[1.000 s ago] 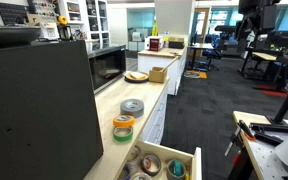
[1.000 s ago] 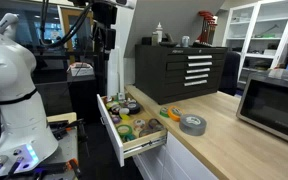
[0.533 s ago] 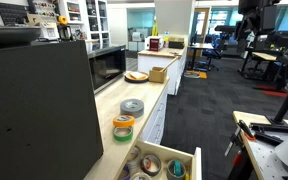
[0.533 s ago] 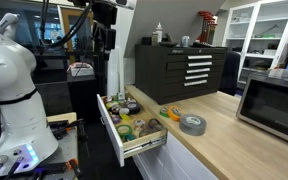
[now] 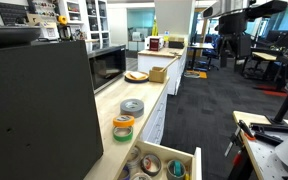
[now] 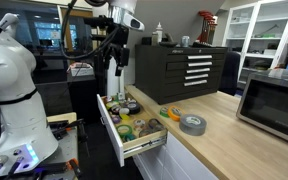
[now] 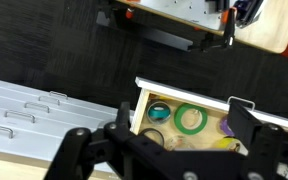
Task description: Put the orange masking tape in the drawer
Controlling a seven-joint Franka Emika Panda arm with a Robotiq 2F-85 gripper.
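Note:
The orange masking tape [image 5: 124, 122] lies on the wooden counter next to a green roll [image 5: 122, 133]; it also shows in an exterior view [image 6: 173, 114]. The drawer [image 6: 112, 134] stands pulled open below the counter edge, with several tape rolls inside; it shows in both exterior views [image 5: 194, 160] and in the wrist view [image 7: 142, 98]. My gripper [image 6: 117, 68] hangs in the air above the drawer's far end, well away from the orange tape. In the wrist view its fingers [image 7: 164, 150] are spread wide with nothing between them. It is small and far off in an exterior view [image 5: 231, 48].
A larger grey roll [image 6: 192, 124] lies on the counter past the orange tape. A microwave [image 6: 274, 104] stands further back. A green roll [image 7: 191, 119] lies in the drawer. A black tool chest [image 6: 179, 68] stands behind, and a white robot body [image 6: 9, 90] stands beside the drawer.
The arm has swung down and in from its raised pose, and the gripper now hangs over the open drawer. The tapes and the drawer have not moved.

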